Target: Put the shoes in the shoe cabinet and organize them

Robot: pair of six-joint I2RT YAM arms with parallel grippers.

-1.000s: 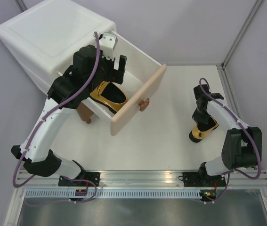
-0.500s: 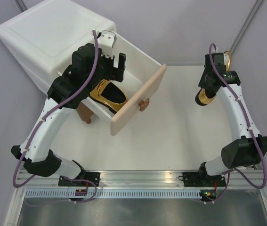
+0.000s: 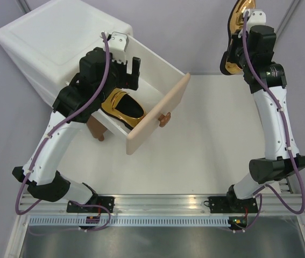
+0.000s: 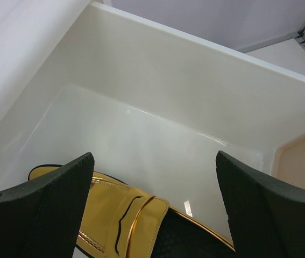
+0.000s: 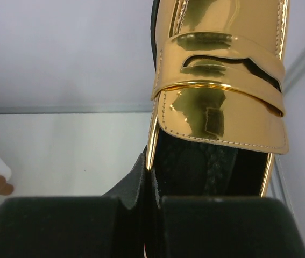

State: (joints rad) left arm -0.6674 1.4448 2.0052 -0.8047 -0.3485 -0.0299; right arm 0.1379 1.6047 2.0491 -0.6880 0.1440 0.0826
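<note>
The white shoe cabinet [image 3: 61, 37] stands at the back left with its beige upper drawer [image 3: 157, 113] pulled open. One gold shoe [image 3: 122, 109] lies inside that drawer; it also shows in the left wrist view [image 4: 125, 220]. My left gripper [image 3: 128, 67] is open and hovers just above it, apart from it. My right gripper [image 3: 237, 45] is shut on the side rim of the second gold shoe [image 3: 237, 32] and holds it high at the back right; the right wrist view shows the shoe [image 5: 222, 102] pinched at its edge. The purple shoes are out of view.
The brown lower drawer [image 3: 94, 129] sticks out a little under the beige one. A bear-shaped knob [image 3: 165, 118] juts from the beige front. Grey walls and a metal frame post [image 3: 273, 48] close in the back right corner.
My right arm has lifted the gold shoe off the table at the right and raised it high toward the back. My left gripper has drawn up slightly over the drawer.
</note>
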